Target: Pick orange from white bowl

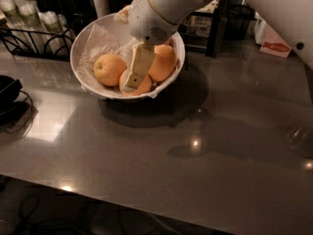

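The gripper [135, 76] hangs in the bowl [82, 45] near 6 o'clock, mid-reach; I cannot tell whether it is open or closed. The orange [109, 69] lies at 9 o'clock in the bowl, so the next move likely calls for shifting toward 9 and closing around it. Deeper oranges [164, 62] crowd in from 3 to 6 o'clock, and a rack [29, 38] stands at 10 o'clock outside.
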Available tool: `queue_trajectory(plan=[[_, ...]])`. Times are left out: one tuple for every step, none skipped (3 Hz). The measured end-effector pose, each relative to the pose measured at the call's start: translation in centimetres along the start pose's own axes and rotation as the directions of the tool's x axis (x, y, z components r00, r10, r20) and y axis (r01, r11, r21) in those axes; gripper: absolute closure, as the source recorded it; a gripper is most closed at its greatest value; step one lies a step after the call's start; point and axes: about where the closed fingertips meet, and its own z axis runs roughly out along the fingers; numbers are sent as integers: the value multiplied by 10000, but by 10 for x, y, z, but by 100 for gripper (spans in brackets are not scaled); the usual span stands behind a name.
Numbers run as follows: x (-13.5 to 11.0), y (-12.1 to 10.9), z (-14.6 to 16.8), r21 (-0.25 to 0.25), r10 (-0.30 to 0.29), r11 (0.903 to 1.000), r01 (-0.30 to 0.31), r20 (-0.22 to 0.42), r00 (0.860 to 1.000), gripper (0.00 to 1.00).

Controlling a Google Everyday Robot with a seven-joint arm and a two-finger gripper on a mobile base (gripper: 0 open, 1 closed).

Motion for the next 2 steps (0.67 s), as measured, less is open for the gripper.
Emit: queue_trajectory(plan=[[0, -1, 2, 268, 143, 9995, -142, -71, 9999, 0], [-6, -9, 24, 479, 578, 9971, -598, 420, 9974, 0]])
